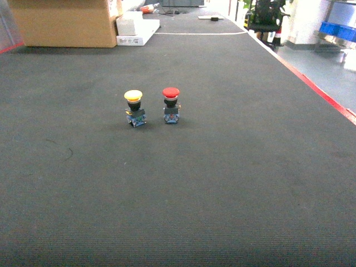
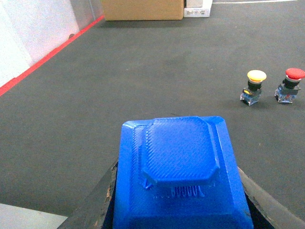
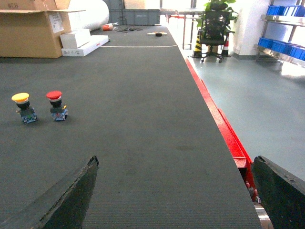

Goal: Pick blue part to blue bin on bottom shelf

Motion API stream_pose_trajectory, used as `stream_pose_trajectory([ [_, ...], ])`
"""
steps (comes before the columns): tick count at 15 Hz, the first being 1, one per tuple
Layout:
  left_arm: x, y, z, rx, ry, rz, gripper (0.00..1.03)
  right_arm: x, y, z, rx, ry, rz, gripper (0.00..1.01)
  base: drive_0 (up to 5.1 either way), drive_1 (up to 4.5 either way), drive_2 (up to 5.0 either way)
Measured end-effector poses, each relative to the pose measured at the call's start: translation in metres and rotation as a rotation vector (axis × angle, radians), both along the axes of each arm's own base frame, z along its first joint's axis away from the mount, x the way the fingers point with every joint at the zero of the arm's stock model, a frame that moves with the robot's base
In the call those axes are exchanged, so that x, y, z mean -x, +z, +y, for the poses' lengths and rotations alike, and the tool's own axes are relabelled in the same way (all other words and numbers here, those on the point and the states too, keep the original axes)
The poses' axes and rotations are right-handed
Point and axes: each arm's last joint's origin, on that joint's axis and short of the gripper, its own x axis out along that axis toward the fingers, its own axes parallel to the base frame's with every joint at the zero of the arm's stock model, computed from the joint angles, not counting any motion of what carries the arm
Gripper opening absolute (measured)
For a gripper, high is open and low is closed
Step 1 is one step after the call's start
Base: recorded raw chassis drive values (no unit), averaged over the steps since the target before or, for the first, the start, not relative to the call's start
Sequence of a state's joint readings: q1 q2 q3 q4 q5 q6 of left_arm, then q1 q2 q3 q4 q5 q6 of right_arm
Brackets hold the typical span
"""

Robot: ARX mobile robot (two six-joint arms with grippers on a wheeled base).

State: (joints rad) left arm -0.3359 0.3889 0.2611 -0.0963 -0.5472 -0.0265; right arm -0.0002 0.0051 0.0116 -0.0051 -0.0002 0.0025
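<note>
The blue part [image 2: 178, 157], a ribbed blue plastic block with a raised octagonal top, fills the lower middle of the left wrist view. My left gripper [image 2: 177, 193] is shut on it, a dark finger [image 2: 102, 200] pressed to each side. My right gripper [image 3: 176, 164] is open over the dark mat with nothing between its fingers. Neither gripper shows in the head view. Blue bins [image 3: 281, 45] stand on a steel rack far off to the right, also visible as blue bins [image 1: 336, 30] in the head view. I cannot make out the rack's bottom shelf.
A yellow push button [image 1: 134, 107] and a red push button [image 1: 171, 104] stand side by side on the dark mat [image 1: 178, 189]. A cardboard box [image 1: 64, 22] and a white box [image 1: 136, 29] sit at the far end. A red edge [image 3: 224, 129] bounds the mat on the right.
</note>
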Motion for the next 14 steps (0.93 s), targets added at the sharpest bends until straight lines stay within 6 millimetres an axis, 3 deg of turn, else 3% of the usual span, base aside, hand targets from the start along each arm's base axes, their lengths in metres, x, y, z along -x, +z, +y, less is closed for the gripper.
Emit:
stream_pose_trajectory([
  [14, -0.0001, -0.0001, 0.0000, 0.000, 0.000, 0.001, 0.44, 0.0000, 0.0000, 0.0000, 0.000, 0.000, 0.000, 0.98, 0.0, 0.00, 0.0],
])
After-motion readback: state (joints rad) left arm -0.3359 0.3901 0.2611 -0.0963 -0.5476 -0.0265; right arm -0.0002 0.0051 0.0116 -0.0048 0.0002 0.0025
